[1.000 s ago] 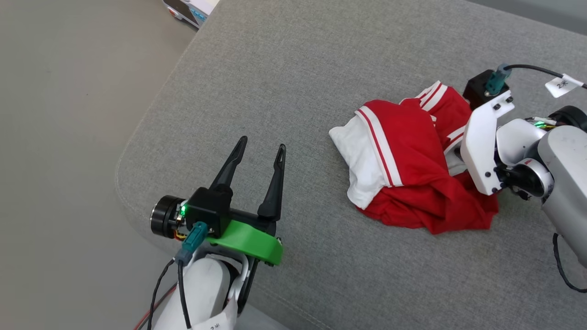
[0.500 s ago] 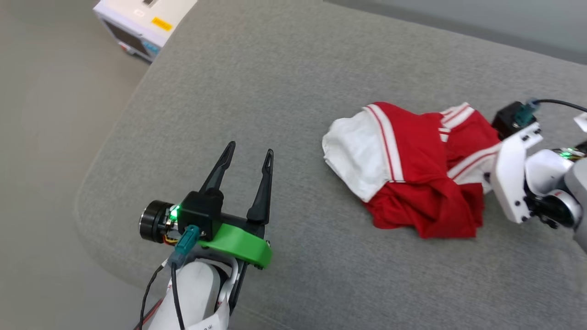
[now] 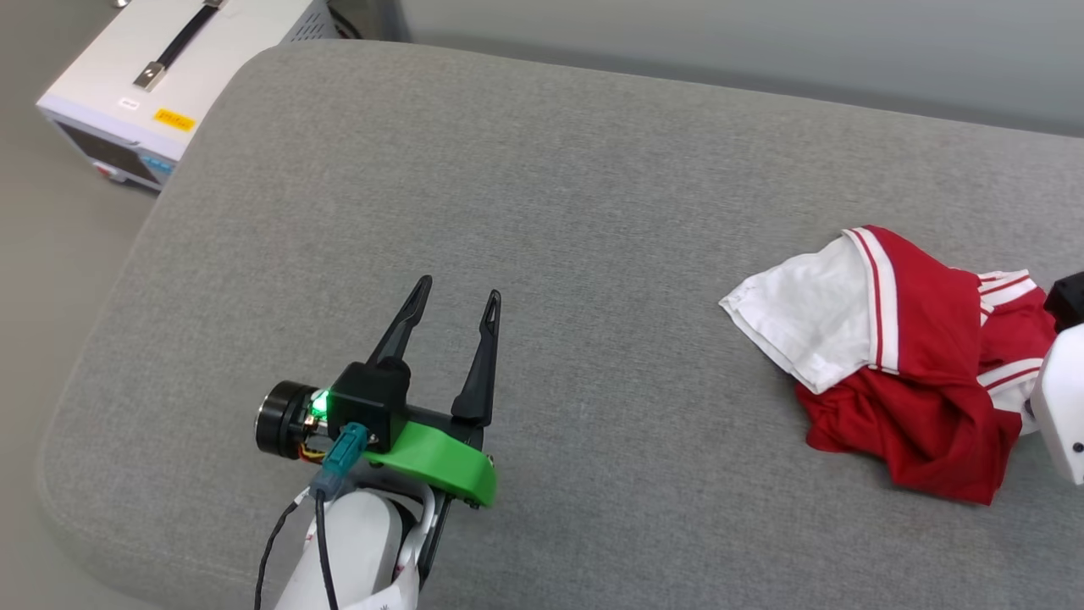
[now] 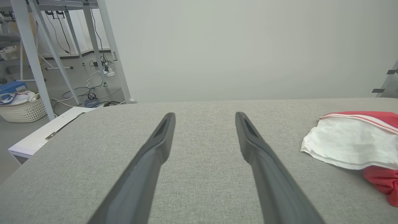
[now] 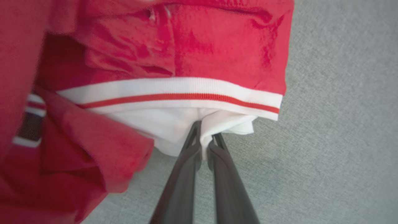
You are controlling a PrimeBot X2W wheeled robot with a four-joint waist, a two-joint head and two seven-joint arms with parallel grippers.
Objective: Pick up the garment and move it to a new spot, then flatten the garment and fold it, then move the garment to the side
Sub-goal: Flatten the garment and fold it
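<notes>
Clamping one garment (image 3: 923,373), one right pincer (image 5: 205,132).

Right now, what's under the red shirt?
The shirt lies on the grey cushion. The right hand pinches its white edge. Anything beneath the folds is covered.

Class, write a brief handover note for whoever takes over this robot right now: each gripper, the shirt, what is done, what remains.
Left gripper: open, empty, over the grey fabric surface.
Right gripper: shut, fingers pinching a white edge of the red jersey T-shirt with white sleeves.
Shirt: crumpled at the surface's right side.
Done: grasp.
Left: move it, flatten, fold, set aside.
</notes>
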